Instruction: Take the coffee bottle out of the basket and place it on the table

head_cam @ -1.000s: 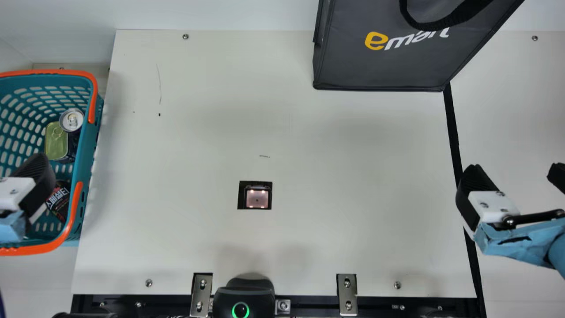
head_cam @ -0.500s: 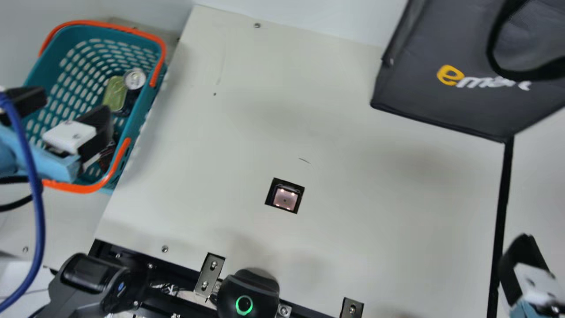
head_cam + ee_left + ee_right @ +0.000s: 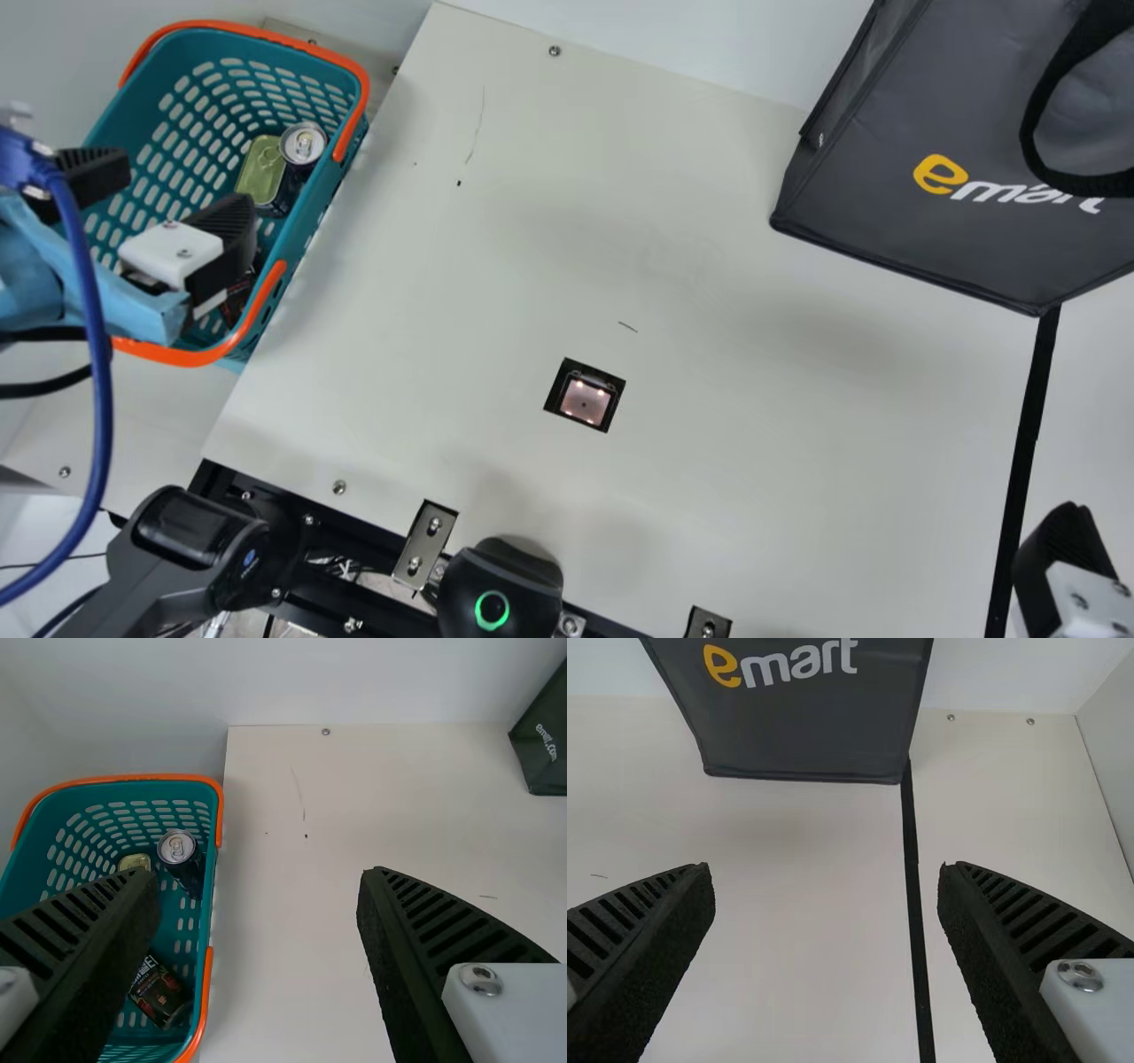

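Fingers gape wide on the left claw near the basket and on the right claw above the table.

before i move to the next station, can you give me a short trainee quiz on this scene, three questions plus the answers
1. True or false: the left gripper is open.
2. Inside the basket, what sits beside the can?
a) a white cup
b) a flat green tin
c) a yellow sponge
3. Fill in the missing colour: the handles of the basket are ____.

Key: 1 true; 2 b; 3 orange
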Robot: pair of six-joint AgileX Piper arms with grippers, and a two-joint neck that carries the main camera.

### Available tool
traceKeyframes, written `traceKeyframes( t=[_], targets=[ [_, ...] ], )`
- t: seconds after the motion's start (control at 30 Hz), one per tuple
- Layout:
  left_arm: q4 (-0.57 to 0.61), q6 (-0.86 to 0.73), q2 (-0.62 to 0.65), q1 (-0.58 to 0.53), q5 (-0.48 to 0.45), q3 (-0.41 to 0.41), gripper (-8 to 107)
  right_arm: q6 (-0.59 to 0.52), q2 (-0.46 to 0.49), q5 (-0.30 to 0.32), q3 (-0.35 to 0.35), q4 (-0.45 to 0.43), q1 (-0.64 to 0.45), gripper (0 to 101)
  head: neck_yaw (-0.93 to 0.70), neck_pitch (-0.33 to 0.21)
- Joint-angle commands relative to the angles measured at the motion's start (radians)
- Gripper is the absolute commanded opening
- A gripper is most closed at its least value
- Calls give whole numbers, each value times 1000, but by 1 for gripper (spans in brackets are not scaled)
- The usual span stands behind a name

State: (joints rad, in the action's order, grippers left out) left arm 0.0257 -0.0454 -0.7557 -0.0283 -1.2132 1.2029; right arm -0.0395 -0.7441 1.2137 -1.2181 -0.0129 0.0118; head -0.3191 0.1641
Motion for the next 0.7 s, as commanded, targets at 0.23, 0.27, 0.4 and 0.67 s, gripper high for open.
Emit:
traceKeyframes(
  t=[0.23, 0.27, 0.4, 0.67],
  targets=[
    [-13, 20, -6, 8, -5, -8, 90, 0, 0, 0, 0, 0, 0, 91, -2, -26],
    [-17, 24, -7, 9, -6, -10, 90, 0, 0, 0, 0, 0, 0, 91, -2, -26],
    [-27, 37, -14, 24, -4, -16, 90, 0, 0, 0, 0, 0, 0, 91, -2, -26],
    [-31, 59, -47, 85, 10, -10, 90, 0, 0, 0, 0, 0, 0, 91, -2, -26]
  ],
)
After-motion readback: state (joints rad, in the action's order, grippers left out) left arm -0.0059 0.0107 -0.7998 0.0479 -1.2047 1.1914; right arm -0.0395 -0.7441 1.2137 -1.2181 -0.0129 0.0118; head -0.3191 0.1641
